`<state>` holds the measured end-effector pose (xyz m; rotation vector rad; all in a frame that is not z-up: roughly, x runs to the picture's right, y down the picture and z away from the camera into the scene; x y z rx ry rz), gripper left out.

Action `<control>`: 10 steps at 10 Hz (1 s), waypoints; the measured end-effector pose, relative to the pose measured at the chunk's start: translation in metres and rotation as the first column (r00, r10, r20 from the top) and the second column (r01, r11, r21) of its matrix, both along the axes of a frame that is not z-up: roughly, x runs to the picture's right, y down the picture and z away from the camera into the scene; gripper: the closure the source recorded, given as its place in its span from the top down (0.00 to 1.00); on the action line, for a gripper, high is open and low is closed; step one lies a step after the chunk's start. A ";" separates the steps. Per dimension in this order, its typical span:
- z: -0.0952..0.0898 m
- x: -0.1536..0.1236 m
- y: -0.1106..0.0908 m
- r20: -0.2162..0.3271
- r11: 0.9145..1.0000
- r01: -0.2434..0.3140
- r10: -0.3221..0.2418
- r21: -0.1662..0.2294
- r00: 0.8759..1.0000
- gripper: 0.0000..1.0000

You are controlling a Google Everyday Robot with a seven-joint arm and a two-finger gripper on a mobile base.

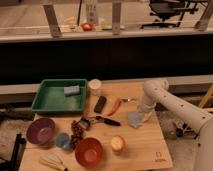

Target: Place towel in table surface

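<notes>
The towel [134, 120] is a small pale blue-grey cloth, bunched up, at the right middle of the wooden table [145, 147]. It seems to rest on the surface. My gripper [142, 113] is at the end of the white arm [162, 97], which reaches in from the right. The gripper is right at the towel's upper right edge, touching or just above it.
A green tray [47, 102] with a blue sponge [71, 90] sits at the back left. A white cup [94, 86], black bar [100, 104], red chili [115, 106], black-handled tool [106, 120], purple bowl [40, 131], orange bowl [89, 151], apple [118, 143] and banana [52, 161] are spread about.
</notes>
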<state>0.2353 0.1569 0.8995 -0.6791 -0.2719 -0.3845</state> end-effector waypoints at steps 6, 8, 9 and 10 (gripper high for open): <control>-0.012 0.002 -0.020 0.026 1.000 0.015 -0.016 0.019 1.000 0.00; -0.021 0.006 -0.036 0.045 0.999 0.020 -0.022 0.034 0.999 0.00; -0.025 0.007 -0.042 0.052 0.999 0.024 -0.026 0.042 0.998 0.00; -0.032 0.007 -0.051 0.064 0.998 0.031 -0.034 0.053 0.997 0.00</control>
